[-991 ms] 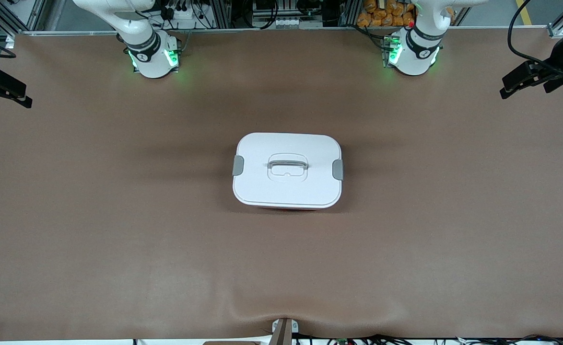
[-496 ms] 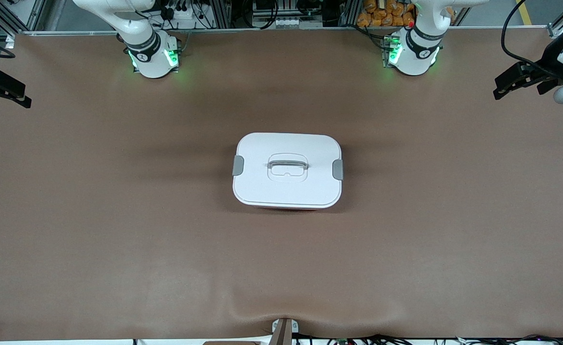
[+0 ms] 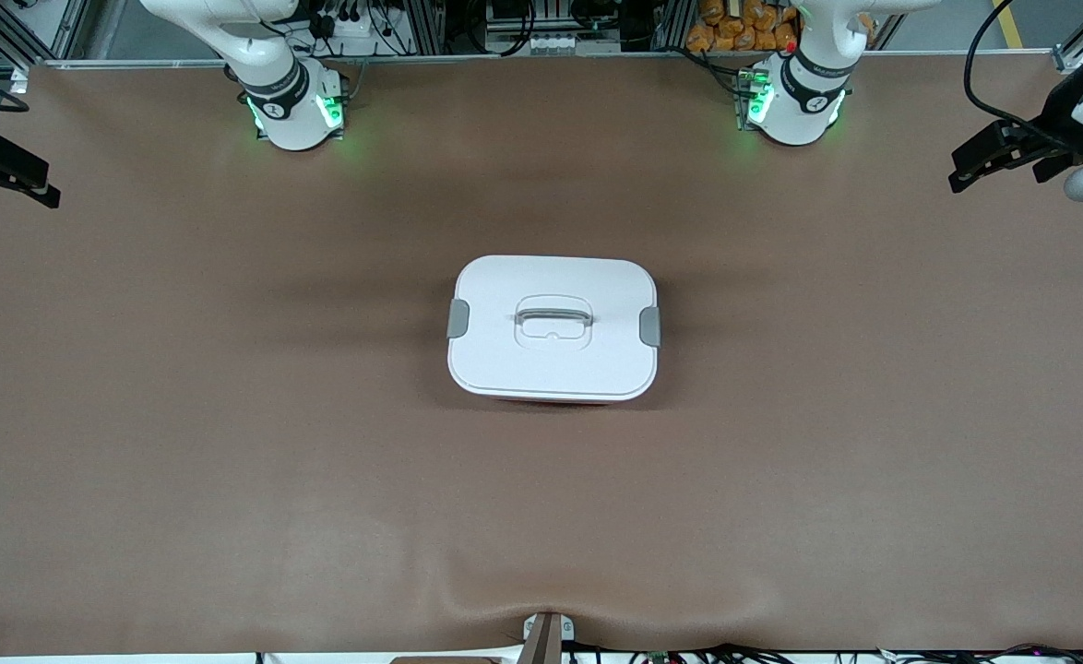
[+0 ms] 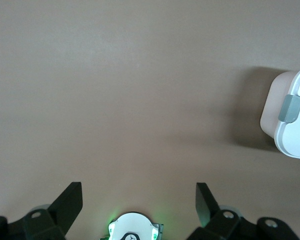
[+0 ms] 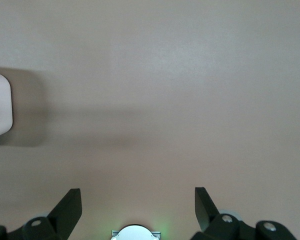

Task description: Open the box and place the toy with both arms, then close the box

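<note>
Box: white box (image 3: 553, 327) sits about mid-surface, well apart from every edge of the brown surface (image 3: 228, 461), square to the front edge, roughly midway between the two arms' ends, so either arm could reach it equally.
Lid: closed flat on the box, with a grey clip (image 3: 458, 318) at the end toward the right arm and another grey clip (image 3: 650, 326) at the end toward the left arm; both lie flush against the sides, which looks latched. One clip at each end is likely why the job wants both arms.
Handle: grey handle (image 3: 553, 318) lies folded into its recess in the middle of the lid.
Toy: none shows anywhere on the surface; whether it is inside the box cannot be told with the lid on.
Left gripper (image 4: 137, 202): raised over the surface's edge at the left arm's end, jaws spread wide with nothing between them; the box's clipped end shows at the rim of the left wrist view.
Right gripper (image 5: 137, 202): raised over the edge at the right arm's end, jaws likewise wide apart and bare.
Arms: both hang clear of the box, waiting.
Stage: a shut box with no toy in sight fits a box yet to be opened, or one already filled and closed again.
</note>
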